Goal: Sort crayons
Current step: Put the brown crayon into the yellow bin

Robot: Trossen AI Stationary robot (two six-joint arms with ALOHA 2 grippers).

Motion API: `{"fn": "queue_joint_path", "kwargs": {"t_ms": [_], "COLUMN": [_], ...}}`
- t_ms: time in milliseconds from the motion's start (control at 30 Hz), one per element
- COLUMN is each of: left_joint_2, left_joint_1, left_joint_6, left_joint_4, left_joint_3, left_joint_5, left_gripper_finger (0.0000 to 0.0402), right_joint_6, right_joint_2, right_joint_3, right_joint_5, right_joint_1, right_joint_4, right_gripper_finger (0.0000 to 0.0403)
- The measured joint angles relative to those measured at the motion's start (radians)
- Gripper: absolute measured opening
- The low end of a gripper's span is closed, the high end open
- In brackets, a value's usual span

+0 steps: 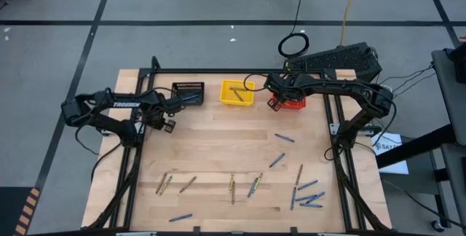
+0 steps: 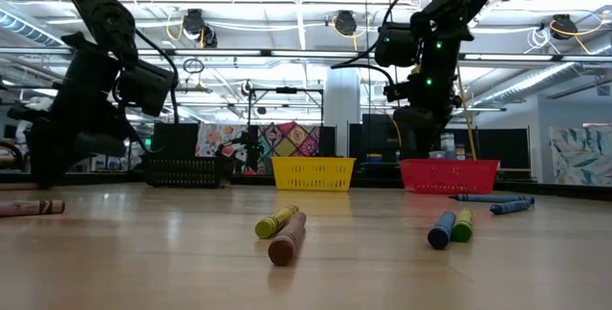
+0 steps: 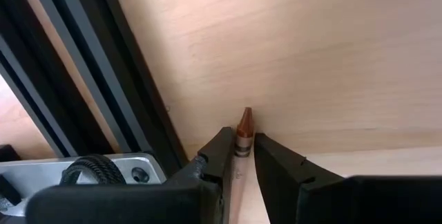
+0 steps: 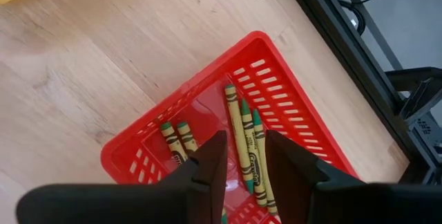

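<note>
Right now your left gripper (image 3: 244,156) is pinching a brown crayon (image 3: 244,128) near the black basket (image 1: 188,92), while your right gripper (image 4: 243,156) is hanging with fingers parted, empty, over the red basket (image 4: 290,92) holding green crayons (image 4: 243,135).

three baskets stand in a row toward 12 o'clock on the table: one black basket (image 1: 188,92), one yellow basket (image 1: 237,93) and one red basket (image 1: 293,103).

inside the red basket the right wrist view shows five green crayons (image 4: 243,135); others may be hidden.

the yellow basket has at least one crayon in it.

one brown crayon (image 3: 244,128) sits between the fingers of the left gripper (image 3: 243,156).

loose crayons on the table (image 1: 218,148), toward 6 o'clock: about eight blue crayons (image 1: 284,138) and about five tan or yellowish crayons (image 1: 188,184). a few are too small to tell apart.

two robot arms, two grippers.
</note>
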Motion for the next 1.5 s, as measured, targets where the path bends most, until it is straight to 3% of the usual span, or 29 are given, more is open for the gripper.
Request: {"fn": "queue_joint_path", "kwargs": {"t_ms": [267, 533, 1267, 1500], "left_joint_2": [0.001, 0.001, 0.005, 0.004], "left_joint_1": [-0.001, -0.018, -0.018, -0.063], "left_joint_6": [0.017, 0.02, 0.077, 0.079], "left_joint_4": [0.011, 0.021, 0.008, -0.005], "left_joint_3": [-0.003, -0.003, 0.038, 0.061], "left_joint_5": [0.001, -0.017, -0.043, -0.043], "left_gripper_finger": [0.0072, 0.0008, 0.0, 0.0003], "right_joint_6": [-0.001, -0.002, -0.005, -0.003], "right_joint_2": [0.0, 0.0, 0.0, 0.0], "right_joint_3": [0.0, 0.0, 0.0, 0.0], "right_joint_5": [0.0, 0.0, 0.002, 0.002], "right_joint_1": [0.0, 0.0, 0.0, 0.0], "right_joint_4": [0.005, 0.005, 0.005, 0.012], "right_gripper_finger": [0.0086, 0.0086, 0.0086, 0.0086]}}
